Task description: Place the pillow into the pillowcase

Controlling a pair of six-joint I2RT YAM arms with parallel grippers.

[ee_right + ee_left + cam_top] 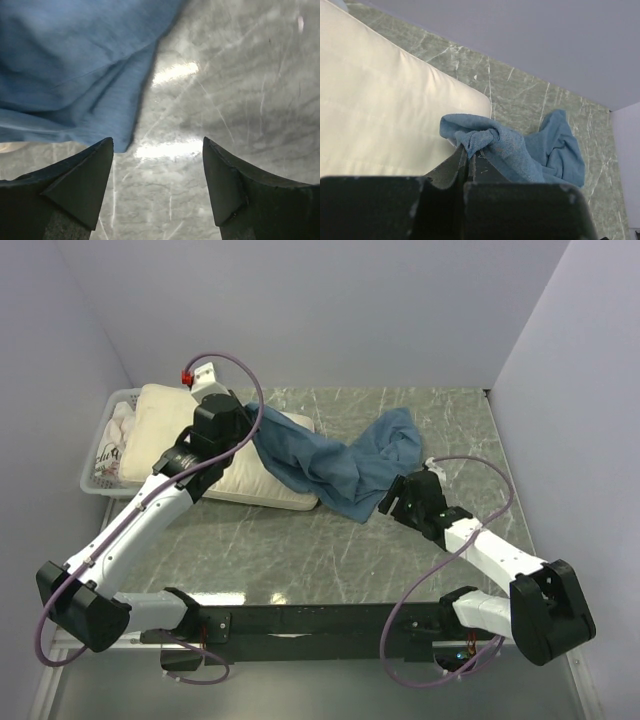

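The cream pillow (160,430) (375,115) lies at the back left of the table, partly under my left arm. The dusty-blue pillowcase (340,465) (540,150) lies crumpled from the pillow's right end toward the table's middle. My left gripper (250,425) (469,150) is shut on a bunched corner of the pillowcase, over the pillow's edge. My right gripper (392,502) (157,145) stands open just off the pillowcase's near right edge (75,75), above bare table, with nothing between its fingers.
A white wire basket (100,480) with white printed cloth (115,445) stands at the far left, and the pillow's left end rests on it. Pale walls close the table on the left, back and right. Purple cables loop off both arms.
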